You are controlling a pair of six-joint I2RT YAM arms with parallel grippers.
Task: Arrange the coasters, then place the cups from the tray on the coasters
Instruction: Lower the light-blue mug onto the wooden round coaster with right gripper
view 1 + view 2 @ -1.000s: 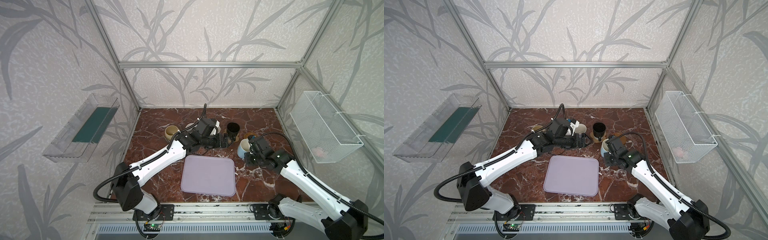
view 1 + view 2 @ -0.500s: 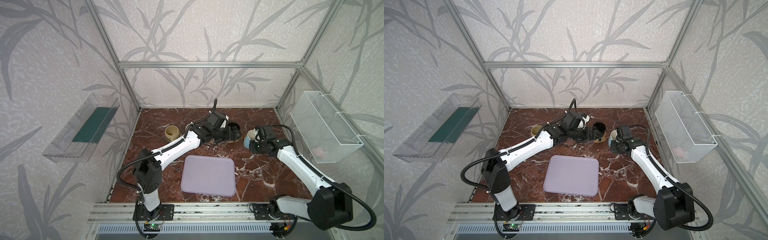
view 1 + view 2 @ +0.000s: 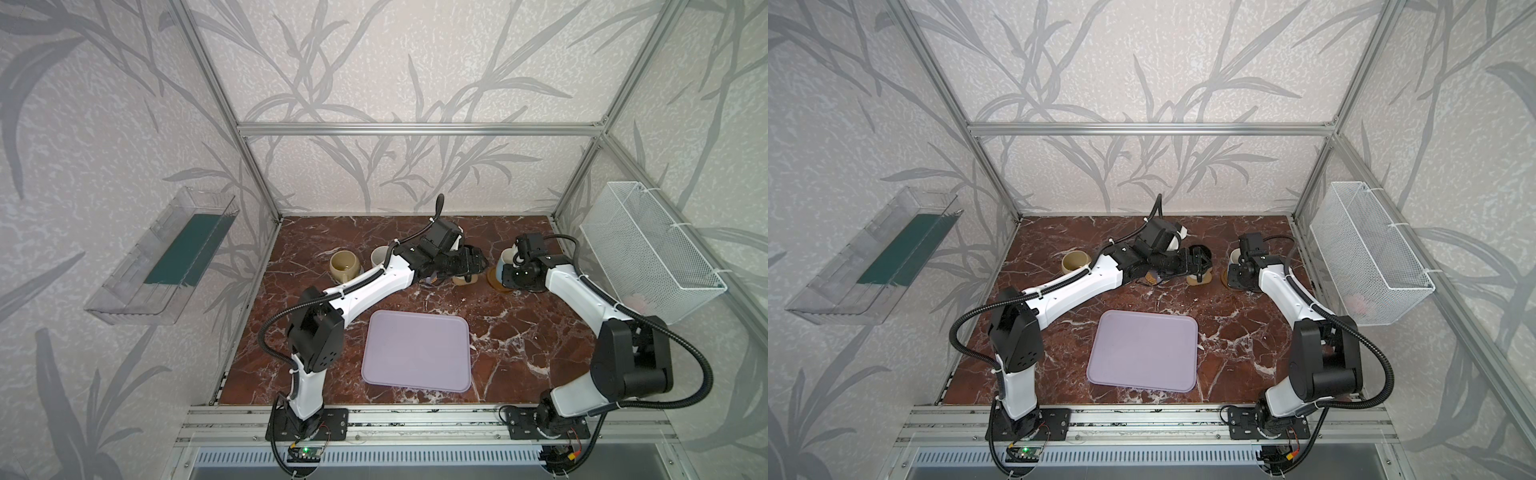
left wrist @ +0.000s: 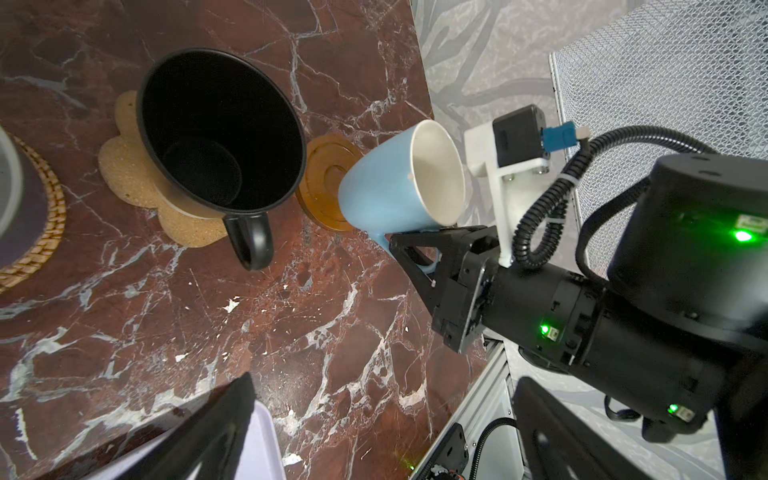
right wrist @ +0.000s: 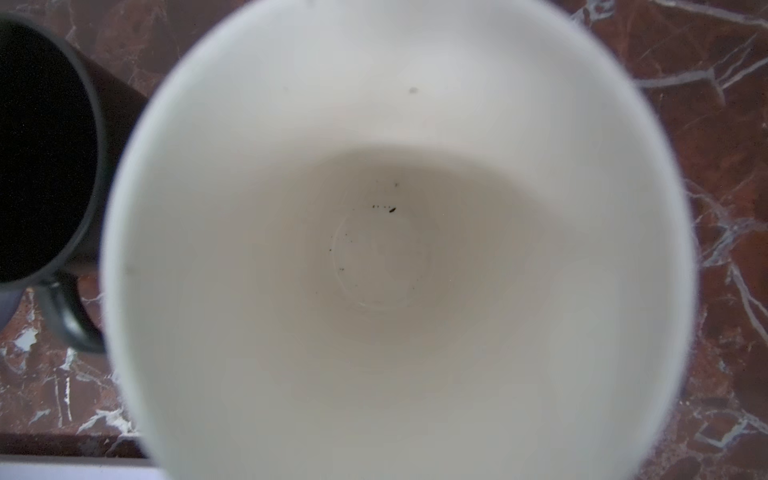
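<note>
- Blue glaze marks the cup in play: the light blue mug hangs tilted, with its base over the edge of the brown coaster. I cannot tell whether they touch.
- The right tool is clamped tight on that mug's handle.
- The tray lies bare at the front of the tabletop, so this looks like the last cup to place.
- The black mug stands on the paw-shaped coaster, just beside the brown one. The left tool hovers by it, spread fully wide and holding nothing.
- The beige mug and the cream mug stand further left in the back row.
- Next, as I judge it, the right arm should level the mug, centre it over the brown coaster, lower it and only then let go. The black mug is close, so a sideways nudge is the risk.
- A second ago the light blue mug was nearer the tray, and it has since been carried back to the coaster row.
- The left tool has moved across from the cream mug's side to the black mug. Neither tool has changed its opening.
</note>
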